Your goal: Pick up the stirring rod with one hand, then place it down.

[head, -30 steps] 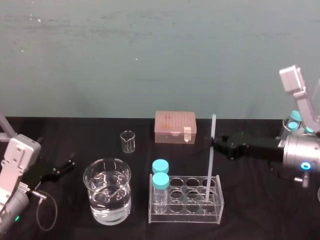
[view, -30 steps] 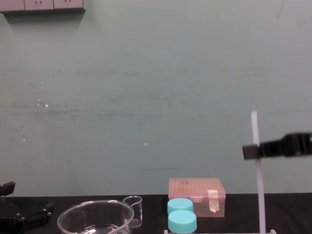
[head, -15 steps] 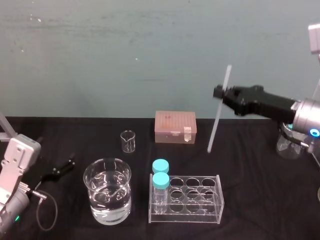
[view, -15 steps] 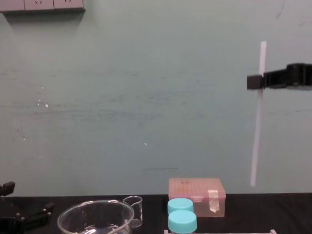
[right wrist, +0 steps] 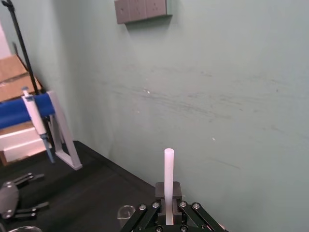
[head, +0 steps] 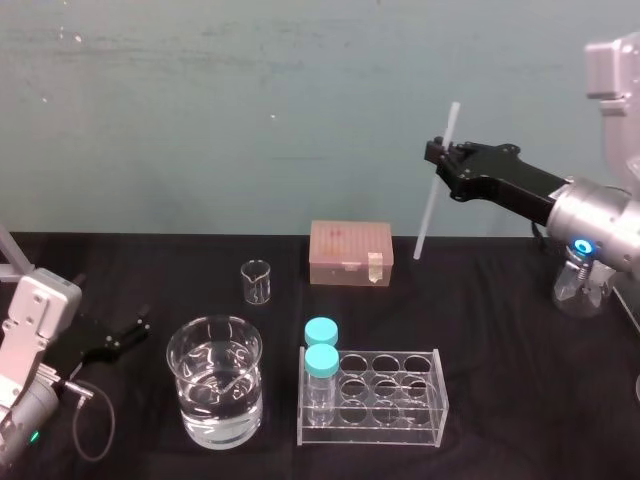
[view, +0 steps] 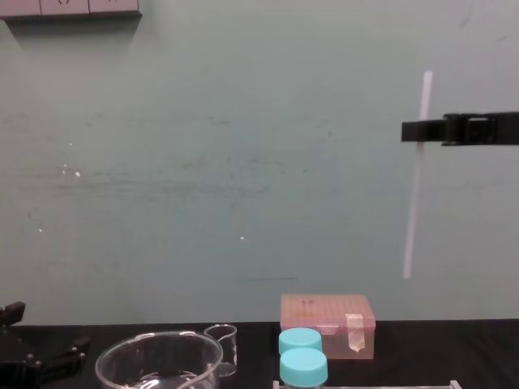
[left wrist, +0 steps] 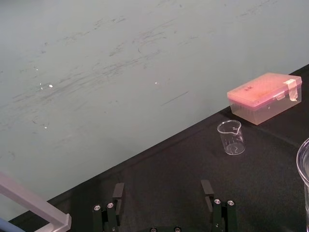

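Right gripper [head: 438, 158] is seen raised high over the black table [head: 500, 330], in front of the teal wall [head: 250, 120], its arm reaching in from the robot's right. Its slim black fingers are clamped tight on the stirring rod [head: 430, 200].

The rod is gripped on its upper part. A short stub stands above the fingers, and the far longer part hangs below them.

The rod is noted as thin, straight and even in thickness, and white to translucent. In the right wrist view the rod [right wrist: 168, 176] ends in a flat-cut top just beyond the gripper [right wrist: 168, 193].

A slight tilt is recorded. The lower end lies toward the robot's left of the upper end, in both the head and chest views. In the chest view the rod [view: 415, 182] is crossed by the gripper [view: 418, 131], and its lower tip hangs free in the air, touching nothing.

- **Pink box** [head: 350, 254] sits below the gripper, to its left.
- **Clear rack** [head: 372, 400] stands well below the gripper and nearer the robot. Two blue-capped bottles [head: 321, 345] are seated in its left end.
- **Farther left of the gripper**, down on the table, are a small beaker [head: 256, 282] and a large beaker [head: 215, 395] holding water.

Left gripper [head: 128, 335] is parked low at the table's left side, well apart from the rod. In the left wrist view, the left gripper [left wrist: 162, 191] is shown with fingers spread wide and nothing between them.
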Controlling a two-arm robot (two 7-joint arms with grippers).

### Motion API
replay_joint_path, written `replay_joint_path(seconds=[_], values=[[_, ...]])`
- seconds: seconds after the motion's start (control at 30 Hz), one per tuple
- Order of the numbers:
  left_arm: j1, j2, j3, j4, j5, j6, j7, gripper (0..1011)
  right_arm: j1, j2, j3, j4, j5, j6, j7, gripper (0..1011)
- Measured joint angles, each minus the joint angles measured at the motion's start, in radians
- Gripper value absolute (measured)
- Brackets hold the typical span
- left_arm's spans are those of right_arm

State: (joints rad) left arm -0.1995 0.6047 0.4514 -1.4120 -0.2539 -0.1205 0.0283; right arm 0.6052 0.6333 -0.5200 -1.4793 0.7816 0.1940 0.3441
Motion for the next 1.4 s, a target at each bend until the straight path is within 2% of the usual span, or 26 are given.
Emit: replay_joint_path(seconds=[0.13, 0.2, 0.23, 0.47, 0.8, 1.4], values=[[0.000, 0.000, 0.000, 0.000, 0.000, 0.000, 0.000, 1005, 0.011, -0.036, -0.013, 0.034, -0.038, -0.006, -0.023, 72], [0.000, 0.000, 0.000, 0.000, 0.000, 0.000, 0.000, 1005, 0.012, -0.042, -0.014, 0.038, -0.044, -0.008, -0.029, 72], [0.000, 0.000, 0.000, 0.000, 0.000, 0.000, 0.000, 1005, 0.012, -0.059, -0.015, 0.048, -0.060, -0.015, -0.046, 72], [0.000, 0.000, 0.000, 0.000, 0.000, 0.000, 0.000, 1005, 0.003, -0.092, -0.004, 0.068, -0.087, -0.028, -0.079, 72], [0.000, 0.000, 0.000, 0.000, 0.000, 0.000, 0.000, 1005, -0.015, -0.105, 0.012, 0.064, -0.104, -0.019, -0.082, 72], [0.000, 0.000, 0.000, 0.000, 0.000, 0.000, 0.000, 1005, -0.013, -0.104, 0.010, 0.064, -0.102, -0.019, -0.082, 72]])
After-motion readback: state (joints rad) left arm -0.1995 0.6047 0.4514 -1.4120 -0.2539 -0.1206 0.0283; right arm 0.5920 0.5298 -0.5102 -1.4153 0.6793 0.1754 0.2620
